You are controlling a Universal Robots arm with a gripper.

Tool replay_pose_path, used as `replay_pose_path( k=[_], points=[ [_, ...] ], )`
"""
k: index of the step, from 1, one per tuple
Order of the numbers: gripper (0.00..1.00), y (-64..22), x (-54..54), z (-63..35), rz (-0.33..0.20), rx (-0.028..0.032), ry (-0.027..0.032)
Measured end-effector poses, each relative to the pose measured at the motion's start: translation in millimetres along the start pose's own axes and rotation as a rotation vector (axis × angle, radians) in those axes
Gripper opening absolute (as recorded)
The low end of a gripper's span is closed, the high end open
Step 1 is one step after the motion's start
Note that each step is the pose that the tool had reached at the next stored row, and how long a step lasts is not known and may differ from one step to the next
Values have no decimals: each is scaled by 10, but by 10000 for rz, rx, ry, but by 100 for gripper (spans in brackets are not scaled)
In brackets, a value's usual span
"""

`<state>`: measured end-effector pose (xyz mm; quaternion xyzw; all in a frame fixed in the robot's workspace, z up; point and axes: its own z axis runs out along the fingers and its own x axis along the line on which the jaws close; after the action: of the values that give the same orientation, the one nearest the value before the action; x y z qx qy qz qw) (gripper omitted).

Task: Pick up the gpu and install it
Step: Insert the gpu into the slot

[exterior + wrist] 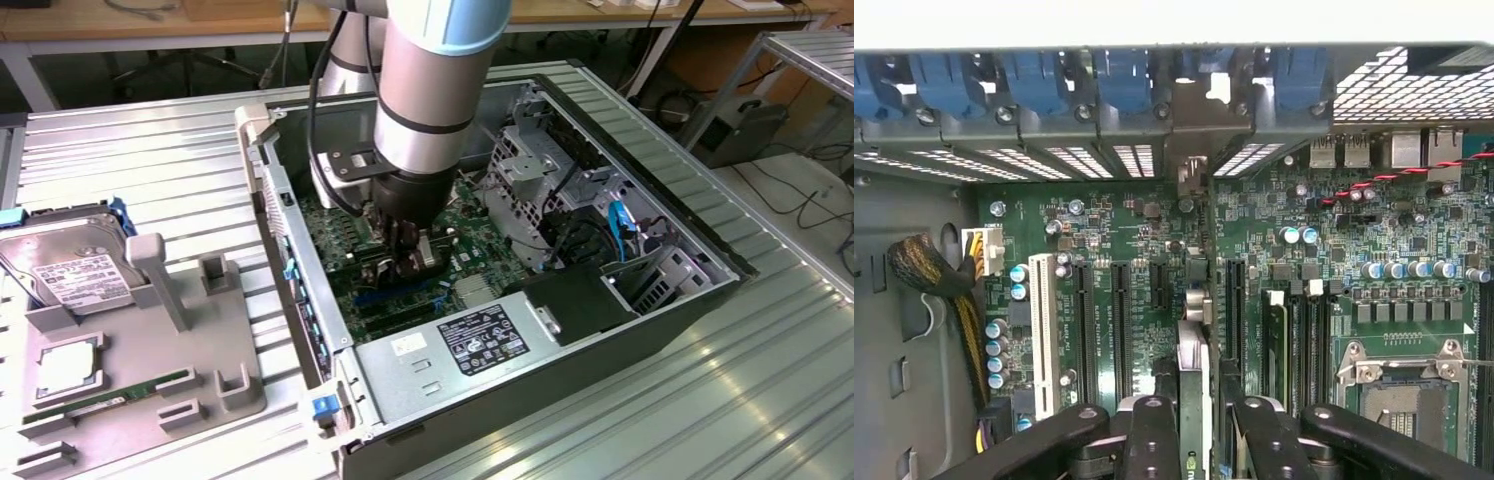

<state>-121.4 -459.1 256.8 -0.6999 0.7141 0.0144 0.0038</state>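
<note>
Gripper (1199,425) clenched on the gpu (1193,345), card edge-on over the motherboard (1324,250) slots inside the case (694,300). Seating likely needs the card square to its slot, bracket toward the rear wall, pressure straight and even.

gpu (1193,350) — upright, edge-on over mobo (1124,230)

Lab — robot arm (427,100) over open PC case (574,360), slatted metal bench (134,150), desks (80,25), cables (801,200).

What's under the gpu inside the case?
The motherboard, with black expansion slots either side of the gpu held edge-on in the gripper. Any slot directly beneath the card is hidden by it.
</note>
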Motion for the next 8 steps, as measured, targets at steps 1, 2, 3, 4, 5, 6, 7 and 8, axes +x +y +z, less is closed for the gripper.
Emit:
replay_pose_path(
  k=[1,2,3,4,5,6,7,8],
  points=[
    [26,0,1,2,2,-2,1],
    [26,-2,4,4,2,-7,1],
    [26,-3,5,6,2,-11,3],
    [26,-3,7,7,3,-15,6],
    [26,-3,10,8,4,-22,9],
    [26,-4,12,10,4,-33,13],
    [26,-6,14,10,4,-48,18],
    [26,-6,16,10,6,-61,23]
  ],
)
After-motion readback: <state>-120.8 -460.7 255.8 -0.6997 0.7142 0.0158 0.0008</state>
